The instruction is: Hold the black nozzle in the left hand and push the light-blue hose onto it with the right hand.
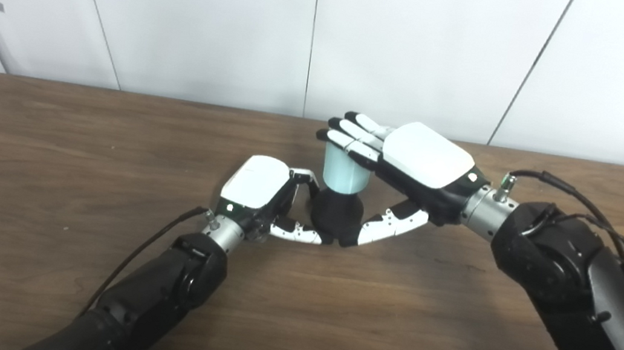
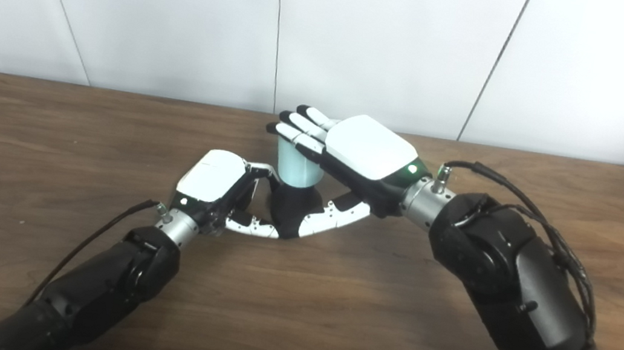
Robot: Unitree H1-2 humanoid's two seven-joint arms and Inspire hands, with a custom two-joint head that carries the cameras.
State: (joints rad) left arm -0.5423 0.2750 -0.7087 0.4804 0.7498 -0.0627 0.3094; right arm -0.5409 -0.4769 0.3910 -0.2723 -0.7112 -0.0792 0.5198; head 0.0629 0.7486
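The black nozzle (image 1: 336, 214) stands upright on the wooden table (image 1: 45, 162) near its middle. My left hand (image 1: 257, 190) is shut on it from the left, fingers curled behind it and thumb along its front. The light-blue hose (image 1: 344, 171), a short pale cylinder, sits upright on top of the nozzle. My right hand (image 1: 419, 156) lies across the hose's top from the right, fingers stretched out flat over it and thumb reaching down to the nozzle's right side. The joint between hose and nozzle shows in the right eye view too, with the hose (image 2: 296, 168) above the nozzle (image 2: 289, 207).
White wall panels (image 1: 308, 28) rise right behind the table's far edge. A black cable (image 1: 604, 222) loops off my right forearm, and another cable (image 1: 149, 244) runs from my left wrist back along my left forearm.
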